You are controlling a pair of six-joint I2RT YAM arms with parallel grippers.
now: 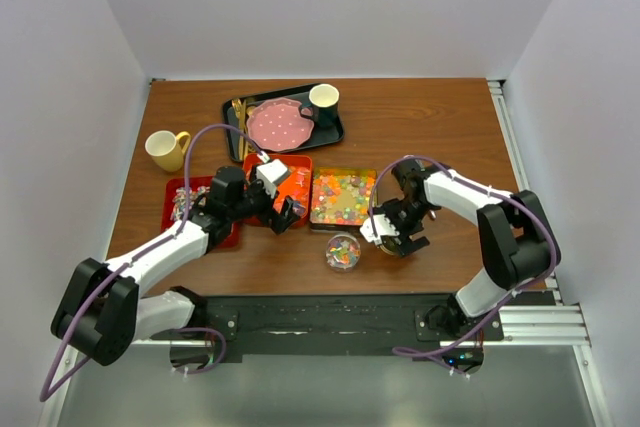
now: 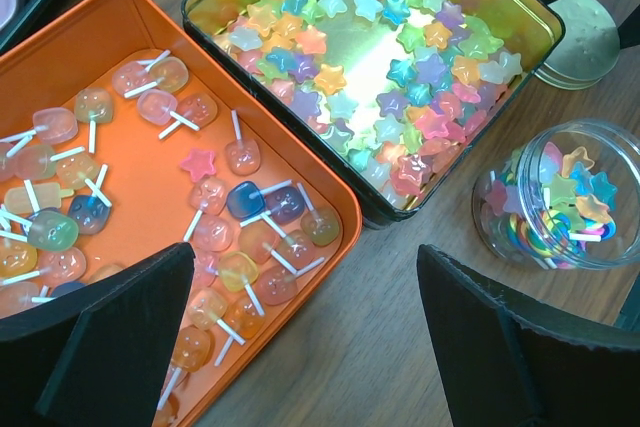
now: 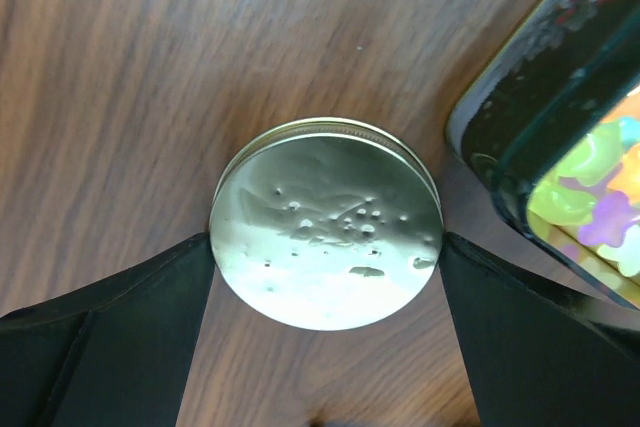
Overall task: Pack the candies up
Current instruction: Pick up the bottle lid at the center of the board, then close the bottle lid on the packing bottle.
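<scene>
Candies lie in three open tins. Pale lollipop pieces (image 2: 215, 222) fill the orange tin (image 2: 345, 209), star pieces (image 2: 400, 77) the dark gold-lined tin (image 2: 470, 192), and wrapped pieces (image 1: 184, 201) the red tin (image 1: 228, 237). A small glass jar (image 2: 560, 197) holds mixed candies. My left gripper (image 2: 305, 252) hangs open over the table between the orange tin and the jar, its left finger above the tin's corner. My right gripper (image 3: 327, 237) has its fingertips against both sides of the round metal lid (image 3: 327, 222), which lies flat on the wood beside the dark tin.
A black tray (image 1: 335, 130) at the back carries a pink dotted plate (image 1: 278, 125), a dark mug (image 1: 323, 99) and gold cutlery. A yellow mug (image 1: 165, 149) stands at the left. White walls close in the table on three sides.
</scene>
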